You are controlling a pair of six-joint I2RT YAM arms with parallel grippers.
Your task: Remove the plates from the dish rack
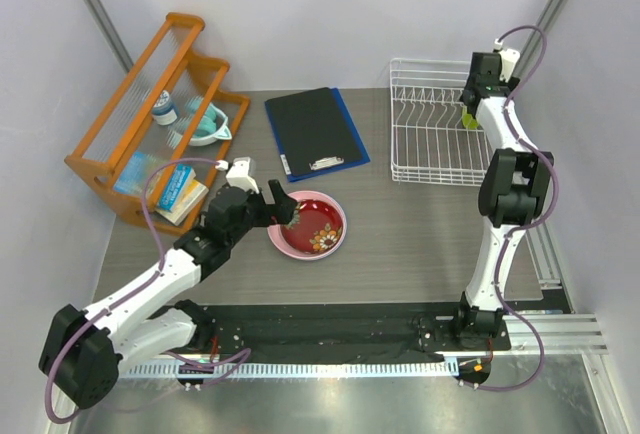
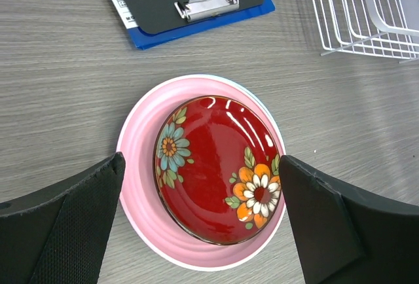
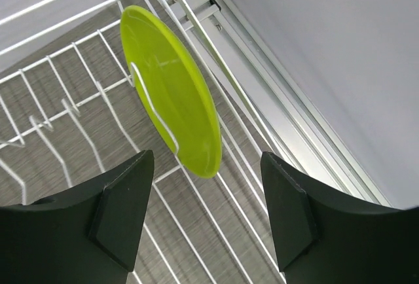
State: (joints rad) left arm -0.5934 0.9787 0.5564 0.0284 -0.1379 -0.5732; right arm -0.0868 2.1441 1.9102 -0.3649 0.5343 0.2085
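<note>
A dark red plate [image 1: 314, 228] with painted flowers lies in a pink plate [image 1: 340, 216] on the table; a thin light blue rim [image 2: 262, 104] shows under the pink plate [image 2: 141, 166]. My left gripper [image 1: 282, 206] hangs open above the red plate [image 2: 213, 166], one finger on each side, holding nothing. The lime green plate [image 3: 171, 97] stands on edge among the prongs of the white wire dish rack [image 1: 430, 124], at its right end [image 1: 467, 121]. My right gripper [image 3: 206, 212] is open just above the green plate, apart from it.
A black clipboard on a blue folder [image 1: 315, 131] lies left of the rack. An orange wooden shelf [image 1: 150, 114] with a teal bowl [image 1: 205, 129] and books stands at the far left. A metal rail [image 3: 262, 88] runs along the rack's right side beside the wall.
</note>
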